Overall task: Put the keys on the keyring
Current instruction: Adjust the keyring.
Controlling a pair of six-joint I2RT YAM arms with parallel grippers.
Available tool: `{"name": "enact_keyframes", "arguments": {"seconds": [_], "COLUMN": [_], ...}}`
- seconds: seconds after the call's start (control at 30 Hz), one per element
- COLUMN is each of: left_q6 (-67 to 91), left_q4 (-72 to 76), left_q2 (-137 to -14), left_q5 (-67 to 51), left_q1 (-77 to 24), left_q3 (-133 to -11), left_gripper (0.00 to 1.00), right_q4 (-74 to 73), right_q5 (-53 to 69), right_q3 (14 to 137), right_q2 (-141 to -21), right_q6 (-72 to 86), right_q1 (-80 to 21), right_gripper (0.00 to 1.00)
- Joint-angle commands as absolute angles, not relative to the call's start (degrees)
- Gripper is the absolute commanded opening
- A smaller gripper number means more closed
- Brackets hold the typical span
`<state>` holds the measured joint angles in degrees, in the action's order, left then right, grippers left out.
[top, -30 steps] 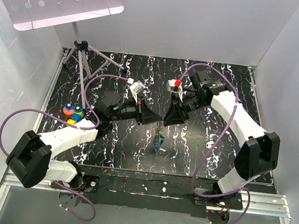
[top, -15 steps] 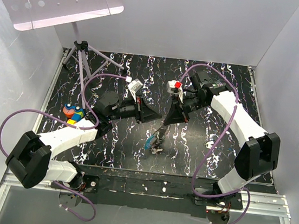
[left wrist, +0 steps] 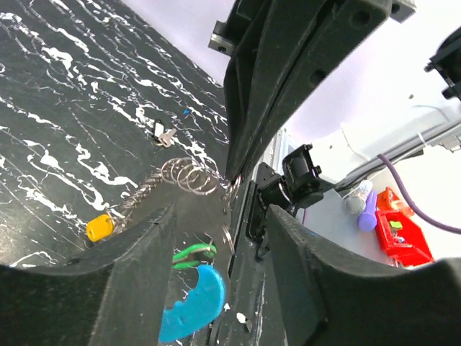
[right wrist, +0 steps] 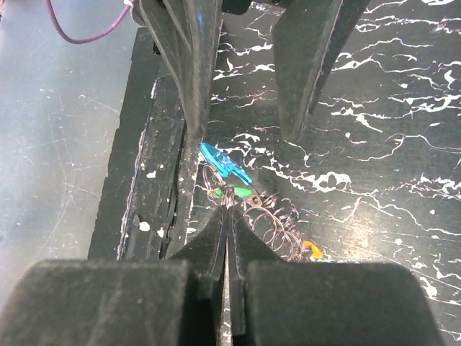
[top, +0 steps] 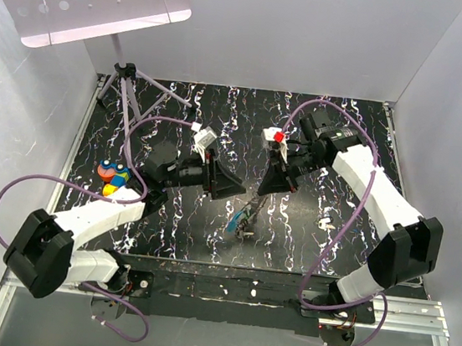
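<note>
My right gripper (right wrist: 227,207) is shut on the thin wire of the keyring (right wrist: 213,179). Just past its tips sit a blue key (right wrist: 225,165) and a green key (right wrist: 239,192). A chain of silvery rings (right wrist: 275,220) trails off to an orange key (right wrist: 311,249). In the top view the bunch (top: 244,218) dangles below the right gripper (top: 262,190). My left gripper (top: 231,187) stands open just to its left. In the left wrist view the blue key (left wrist: 193,303) and green key (left wrist: 193,254) show between the open left gripper's (left wrist: 223,216) fingers, untouched.
The tabletop (top: 320,133) is black with white marbling and has white walls around it. A tripod stand (top: 128,84) is at the back left. A colourful toy (top: 113,175) lies by the left arm. A small loose key (left wrist: 164,135) lies on the table.
The right gripper closed on the keyring wire. The left gripper then opened, let go and drew back left. The bunch of keys now hangs from the right gripper alone.
</note>
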<state>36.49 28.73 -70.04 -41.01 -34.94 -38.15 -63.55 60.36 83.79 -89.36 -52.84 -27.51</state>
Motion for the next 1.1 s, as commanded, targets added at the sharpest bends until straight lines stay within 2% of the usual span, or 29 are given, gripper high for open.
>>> {"name": "enact_keyframes", "arguments": {"seconds": [0.0,0.1,0.23,0.4,0.57,0.83,0.97,1.07], "left_q6": [31.7,28.8,24.4,24.8,20.9,18.8,18.3,17.4], "left_q4": [31.8,35.7,31.7,35.7,30.5,27.6,26.1,25.0], "left_q2": [-64.3,-62.9,-63.4,-66.4,-70.1,-72.3,-74.0,-75.2], "left_q5": [-46.5,-48.5,-49.0,-50.3,-47.6,-46.3,-47.2,-47.6], "left_q1": [-34.5,-34.5,-34.6,-36.1,-38.5,-39.8,-40.4,-40.7], "left_q3": [-35.6,-34.3,-36.6,-38.1,-41.5,-44.3,-45.8,-46.4], "left_gripper": [0.55,0.59,0.60,0.60,0.58,0.43,0.42,0.37], "right_q4": [-66.5,-66.5,-65.4,-63.0,-62.8,-62.8,-62.7,-62.5], "right_q5": [62.3,63.6,64.4,64.0,64.6,64.6,64.7,64.8], "right_q3": [85.8,86.3,86.9,86.8,86.4,86.0,86.0,85.8], "right_q2": [-83.9,-84.1,-85.2,-85.9,-86.0,-86.2,-86.2,-86.2], "right_q6": [-56.5,-55.6,-52.6,-48.3,-48.0,-47.8,-47.4,-47.0], "right_q1": [-27.8,-27.8,-27.9,-27.9,-27.9,-28.0,-28.0,-28.0], "right_gripper": [0.01,0.01,0.01,0.01,0.01,0.01,0.01,0.01]}}
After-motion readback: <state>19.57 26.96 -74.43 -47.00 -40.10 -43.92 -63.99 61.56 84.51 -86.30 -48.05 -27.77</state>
